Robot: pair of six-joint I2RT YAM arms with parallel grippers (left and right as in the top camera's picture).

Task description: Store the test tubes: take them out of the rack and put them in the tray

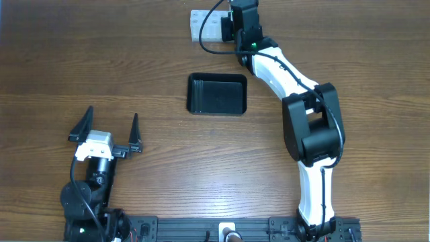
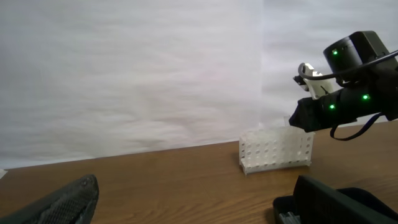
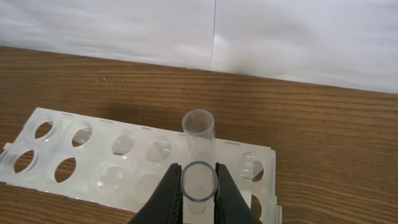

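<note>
A clear plastic rack (image 1: 203, 25) lies at the far edge of the table, and the left wrist view shows it as a white holed block (image 2: 275, 150). My right gripper (image 3: 199, 186) is above the rack (image 3: 74, 152), shut on the rim of a clear test tube (image 3: 199, 180). A second test tube (image 3: 198, 127) stands upright in the rack just beyond the held one. The black tray (image 1: 217, 94) sits mid-table, nearer than the rack. My left gripper (image 1: 107, 126) stands open over the table at the near left, holding nothing.
The right arm (image 1: 295, 87) stretches from the near right across to the rack, passing to the right of the tray. A white wall (image 2: 124, 74) backs the table's far edge. Bare wood lies between the left gripper and the tray.
</note>
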